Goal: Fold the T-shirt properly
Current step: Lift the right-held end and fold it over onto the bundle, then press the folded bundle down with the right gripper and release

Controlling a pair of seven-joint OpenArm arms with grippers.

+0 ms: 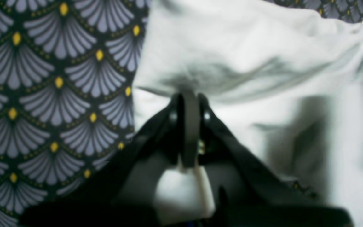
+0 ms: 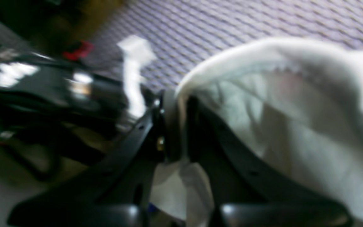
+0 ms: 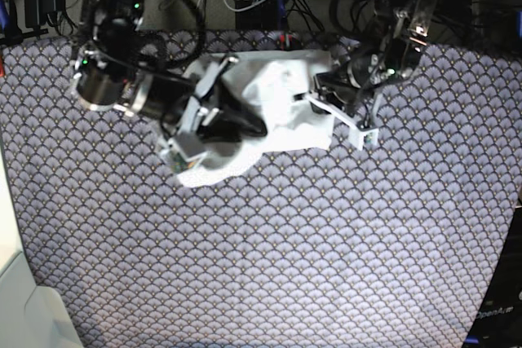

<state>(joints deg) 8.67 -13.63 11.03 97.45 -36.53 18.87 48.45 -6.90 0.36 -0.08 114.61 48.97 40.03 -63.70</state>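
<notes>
- We see the white T-shirt [image 3: 303, 132] rumpled on the patterned cloth [image 3: 269, 250], toward the far side, partly raised.
- In our right wrist view, a lifted fold runs between the right gripper's fingers [image 2: 172, 126], which are closed on it.
- In our left wrist view, the left gripper's fingers [image 1: 190, 129] are shut together over the shirt, near its side edge; we cannot tell whether they pinch fabric.
- Our right arm [image 3: 155, 87] reaches across the shirt.

Noted crumpled white cotton T-shirt [image 3: 306, 134] on broad grey scallop-patterned surface [image 3: 261, 258], nearer far edge than near one in base view.
</notes>
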